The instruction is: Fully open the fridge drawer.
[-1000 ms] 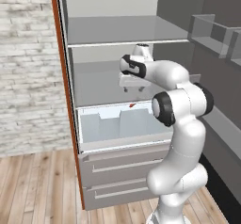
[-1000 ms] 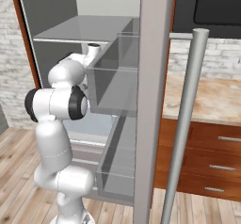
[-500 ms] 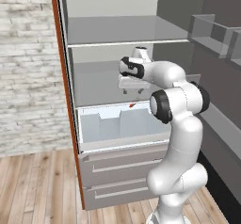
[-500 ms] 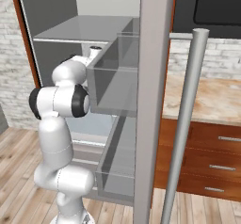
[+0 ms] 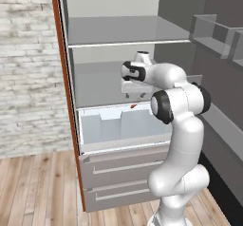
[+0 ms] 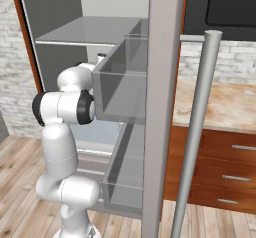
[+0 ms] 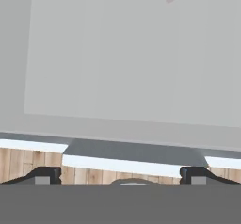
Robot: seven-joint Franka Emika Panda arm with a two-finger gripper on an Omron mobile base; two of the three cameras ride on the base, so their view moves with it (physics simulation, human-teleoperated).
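The drawer [image 5: 124,125] is seen pushed into the fridge, below the glass shelf [image 5: 95,85] and above two grey flat-fronted drawers [image 5: 126,165] with long bar handles. It is a wide, shallow bin of pale translucent plastic with a white rim and a stepped, notched wall. The gripper [image 5: 133,88] is held higher than the drawer and in front of it, over the floor. In the hand view the two dark fingertips [image 7: 44,175] are spread wide apart, with nothing between them.
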